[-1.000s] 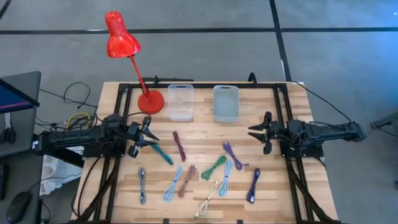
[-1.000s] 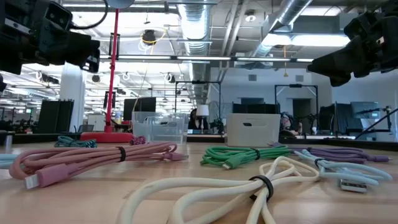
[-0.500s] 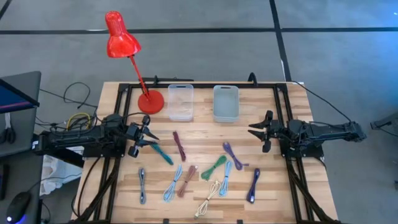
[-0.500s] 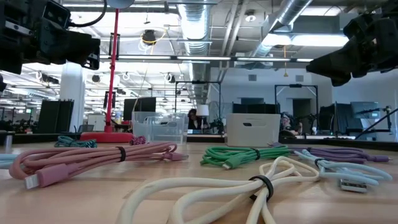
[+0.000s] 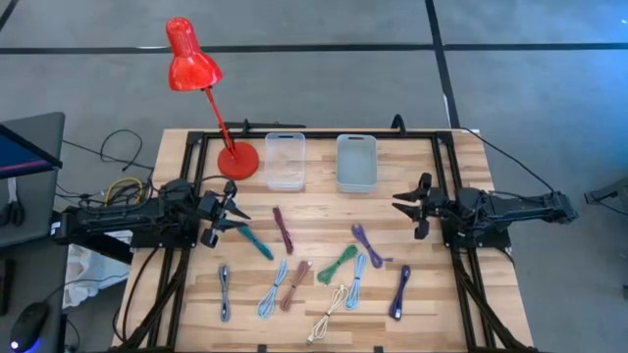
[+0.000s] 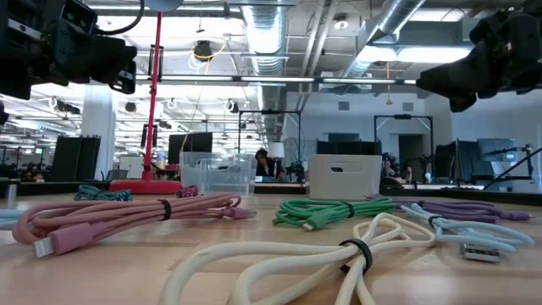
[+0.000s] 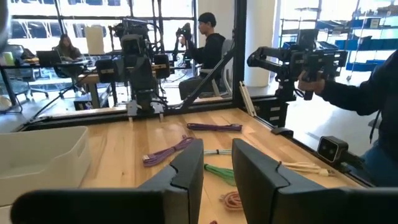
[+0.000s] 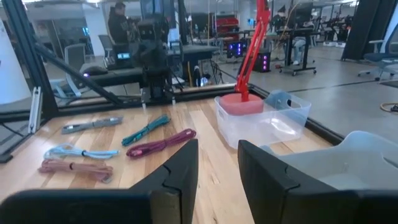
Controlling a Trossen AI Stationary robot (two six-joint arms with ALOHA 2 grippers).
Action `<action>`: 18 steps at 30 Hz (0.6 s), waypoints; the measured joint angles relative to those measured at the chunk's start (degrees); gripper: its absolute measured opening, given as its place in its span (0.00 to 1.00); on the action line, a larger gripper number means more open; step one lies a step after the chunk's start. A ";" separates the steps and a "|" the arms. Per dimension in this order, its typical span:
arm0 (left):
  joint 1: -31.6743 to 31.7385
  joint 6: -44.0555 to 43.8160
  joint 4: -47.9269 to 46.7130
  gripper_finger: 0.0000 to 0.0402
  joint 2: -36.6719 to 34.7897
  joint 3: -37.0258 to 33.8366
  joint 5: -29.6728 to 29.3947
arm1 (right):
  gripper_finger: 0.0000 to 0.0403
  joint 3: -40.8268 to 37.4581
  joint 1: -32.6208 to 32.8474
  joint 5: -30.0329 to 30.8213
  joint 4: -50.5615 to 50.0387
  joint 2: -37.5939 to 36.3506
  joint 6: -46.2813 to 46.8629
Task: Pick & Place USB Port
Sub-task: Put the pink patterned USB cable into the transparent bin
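Observation:
Several bundled USB cables lie flat on the wooden table: teal, maroon, purple, green, light blue, pink, cream and others. A clear bin and a grey bin stand at the far side. My left gripper hovers open above the table's left part, near the teal cable. My right gripper hovers open at the right, above the purple cable's far side. Both wrist views show open fingers, left gripper, right gripper.
A red desk lamp stands on its base left of the clear bin, its arm leaning out over the far left edge. Black frame rails run along the table's sides. People sit and stand in the room beyond. Bare wood lies between the bins and the cables.
My right gripper has edged up a little in the low view; the cables lie as before.

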 joint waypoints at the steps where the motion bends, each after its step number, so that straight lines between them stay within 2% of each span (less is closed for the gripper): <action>1: 0.00 0.00 0.66 0.21 0.00 0.00 0.00 | 0.27 0.00 0.00 0.05 0.08 0.01 -0.04; 13: 0.02 -0.17 2.49 0.21 0.00 0.00 0.00 | 0.27 0.00 -0.04 5.30 0.11 0.01 -0.39; 18: 0.02 -0.09 3.58 0.21 -0.02 0.00 0.00 | 0.27 -0.02 0.00 5.75 -0.08 0.01 -0.43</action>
